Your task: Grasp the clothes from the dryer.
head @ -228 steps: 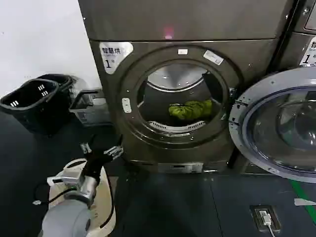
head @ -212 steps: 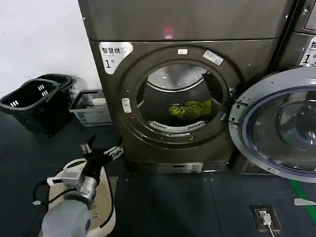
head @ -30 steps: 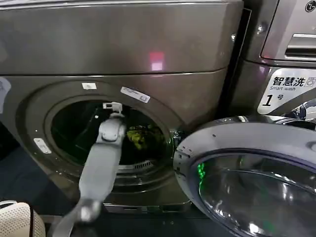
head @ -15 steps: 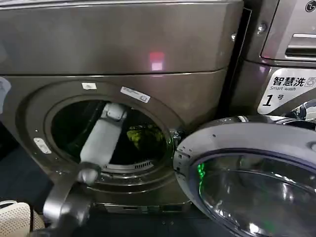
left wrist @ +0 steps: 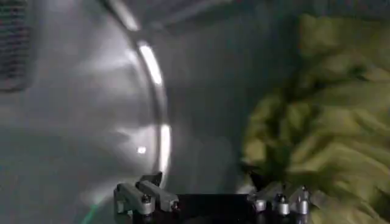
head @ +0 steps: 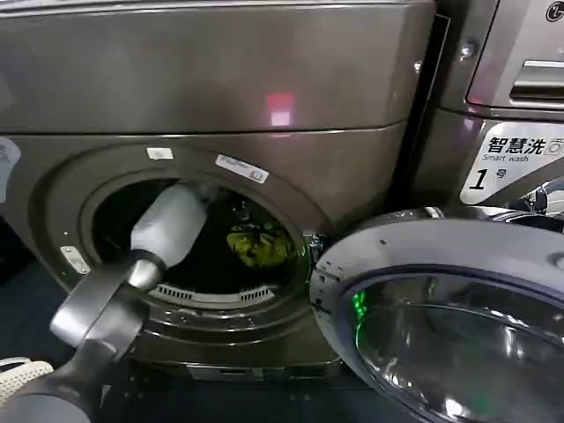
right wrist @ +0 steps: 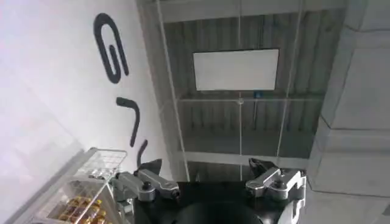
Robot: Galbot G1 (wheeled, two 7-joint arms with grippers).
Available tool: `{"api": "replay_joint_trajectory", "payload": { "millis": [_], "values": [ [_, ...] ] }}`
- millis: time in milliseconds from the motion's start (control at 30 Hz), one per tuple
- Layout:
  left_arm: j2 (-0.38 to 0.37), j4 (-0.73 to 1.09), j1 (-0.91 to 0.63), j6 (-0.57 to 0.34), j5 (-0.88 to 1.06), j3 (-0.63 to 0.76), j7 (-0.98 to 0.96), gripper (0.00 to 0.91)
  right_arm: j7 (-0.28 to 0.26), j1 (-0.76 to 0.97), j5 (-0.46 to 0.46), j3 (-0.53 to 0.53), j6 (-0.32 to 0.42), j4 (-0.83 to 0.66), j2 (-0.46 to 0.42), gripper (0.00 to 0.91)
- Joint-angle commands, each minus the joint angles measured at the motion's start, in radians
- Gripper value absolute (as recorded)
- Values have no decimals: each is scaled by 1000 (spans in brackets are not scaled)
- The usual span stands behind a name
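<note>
The left gripper [left wrist: 210, 204], fingers spread, reaches into the dryer [head: 220, 88] beside the clothes [head: 256, 245] on the drum floor. Off-centre, it risks pinching only a fold.

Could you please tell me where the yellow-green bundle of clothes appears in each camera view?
Head view: the small bunched yellow-green fabric clothes lie inside the drum, right of the left arm.
Left wrist view: the clothes are close, just beyond the open left gripper.
Right wrist view: not in it.
Shared landmark: the dark bronze-grey dryer, its steel drum wall.
</note>
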Motion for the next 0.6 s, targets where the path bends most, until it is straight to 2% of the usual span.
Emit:
{"api": "replay_joint_trajectory", "payload": {
  "millis": [33,267,600],
  "values": [
    [5,44,-52,-117,54,160,230,907,0,1,0,-2,4,1,7,907],
    [-24,54,-20,-114,60,152,210,907,-4,9,1,-13,8,8,16,907],
    [-20,24,58,-120,55,146,203,907,-9,14,-2,-27,11,17,25,907]
  ]
}}
